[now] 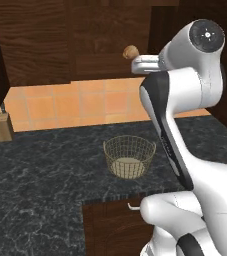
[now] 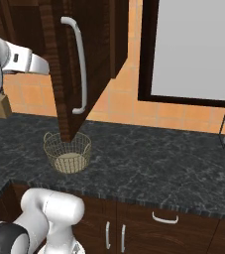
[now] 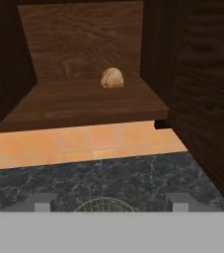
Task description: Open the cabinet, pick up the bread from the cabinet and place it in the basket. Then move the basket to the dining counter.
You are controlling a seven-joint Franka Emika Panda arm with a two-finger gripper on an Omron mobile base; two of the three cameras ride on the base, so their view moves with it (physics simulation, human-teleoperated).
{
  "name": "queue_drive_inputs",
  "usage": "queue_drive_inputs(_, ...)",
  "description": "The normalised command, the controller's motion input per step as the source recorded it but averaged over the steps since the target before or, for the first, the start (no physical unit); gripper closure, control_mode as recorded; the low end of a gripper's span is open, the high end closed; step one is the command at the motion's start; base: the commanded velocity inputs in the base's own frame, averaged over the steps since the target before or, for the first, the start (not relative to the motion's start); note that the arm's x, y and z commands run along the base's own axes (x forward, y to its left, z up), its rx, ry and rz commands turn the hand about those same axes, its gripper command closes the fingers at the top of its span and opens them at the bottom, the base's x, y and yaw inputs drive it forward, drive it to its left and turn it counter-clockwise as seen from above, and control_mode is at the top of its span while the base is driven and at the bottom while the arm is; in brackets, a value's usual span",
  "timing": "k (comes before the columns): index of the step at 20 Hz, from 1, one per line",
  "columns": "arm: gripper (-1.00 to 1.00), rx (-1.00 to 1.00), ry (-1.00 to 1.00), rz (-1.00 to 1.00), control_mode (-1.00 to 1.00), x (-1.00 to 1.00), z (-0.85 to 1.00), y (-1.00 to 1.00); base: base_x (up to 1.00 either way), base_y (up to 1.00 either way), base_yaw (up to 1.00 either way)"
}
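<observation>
While the cabinet [image 1: 40, 45] stands open, the left base view shows the bread [image 1: 130, 51] lying on its wooden shelf, just beside the front end of my arm. The basket [image 1: 129, 156] waits on the black marbled surface [image 1: 40, 170] below, almost under the shelf, so I judge the carry down will be short. A wooden knife block [image 1: 1, 126] stands far at the left, well apart.

From the right base view, the cabinet door [image 2: 86, 59] with its long silver handle [image 2: 79, 69] is swung out toward me and hides the shelf. My forearm passes behind the door's edge. The basket sits just under the door's lower corner, empty.

Through the hand view, I look straight into the cabinet: the bread rests near the back of the shelf, a little right of the middle. My jaws [image 3: 111, 201] are spread wide and hold nothing; the two fingertips stand far apart at the bottom, with the rim of the basket between them. I think the next step is to reach forward to the bread, because it lies deep inside.
</observation>
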Motion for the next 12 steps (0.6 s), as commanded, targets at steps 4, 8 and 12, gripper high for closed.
queue_drive_inputs(4,-1.0,0.0,-0.03,0.03,-1.0,0.37,0.0,-0.13,0.0,0.0,0.0)
queue_drive_inputs(8,-1.0,0.0,0.06,0.01,-1.0,0.56,0.0,-0.07,0.0,0.0,0.0)
queue_drive_inputs(12,-1.0,0.0,0.07,0.0,-1.0,0.45,0.01,-0.16,0.0,0.0,0.0)
